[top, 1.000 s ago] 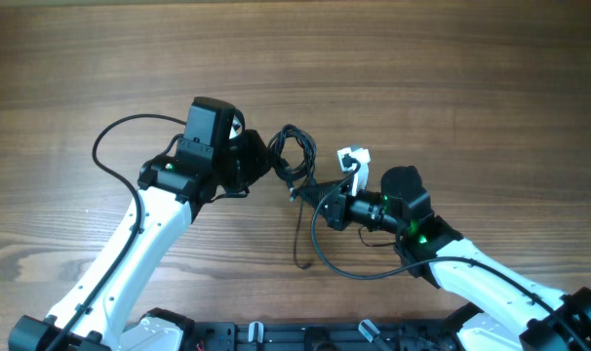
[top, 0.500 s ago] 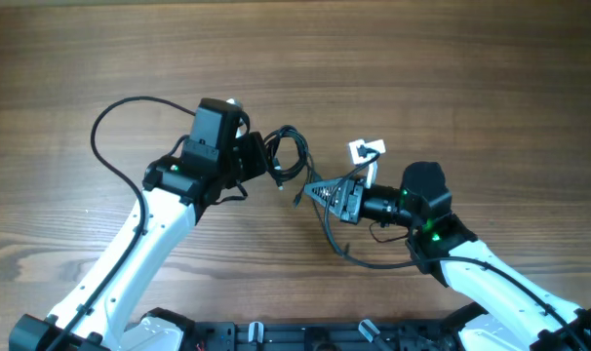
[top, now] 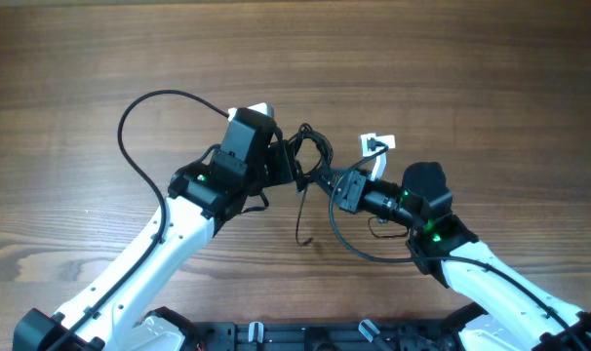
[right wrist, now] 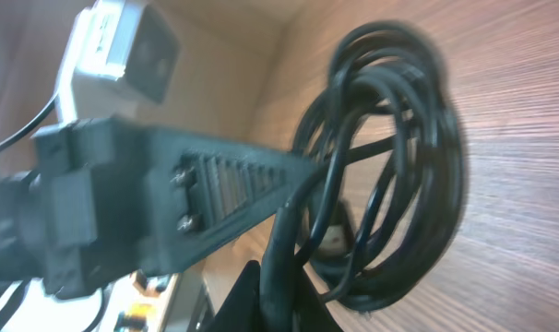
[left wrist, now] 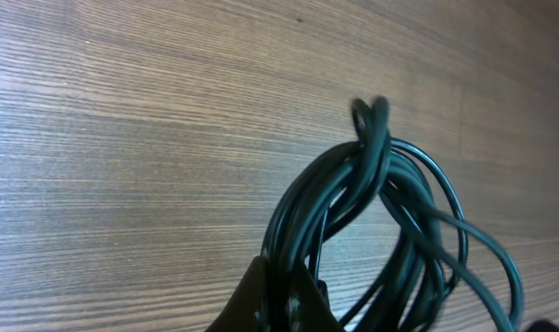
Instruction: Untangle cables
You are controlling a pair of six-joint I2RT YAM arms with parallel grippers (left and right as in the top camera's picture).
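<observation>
The cables [top: 310, 156] are a bunched coil of thin black wire held up between my two grippers over the middle of the table. One strand [top: 303, 219] hangs down from the bunch toward the front. My left gripper [top: 294, 168] is shut on the coil's left side; in the left wrist view its fingers [left wrist: 284, 300] pinch several strands of the cables [left wrist: 381, 212]. My right gripper [top: 325, 181] is shut on a strand at the coil's right side; in the right wrist view the cables [right wrist: 399, 157] loop just past the fingertips [right wrist: 279, 295].
The left arm's thick black cable [top: 139, 117] arcs out over the table at the left. The right arm's thick cable [top: 359, 252] loops below its wrist. A white camera mount sits by the right wrist. The table [top: 471, 78] is bare wood.
The left arm has swung to the right and the right gripper has moved up, bringing the two grippers close together at the bunch. A strand now hangs down again.
</observation>
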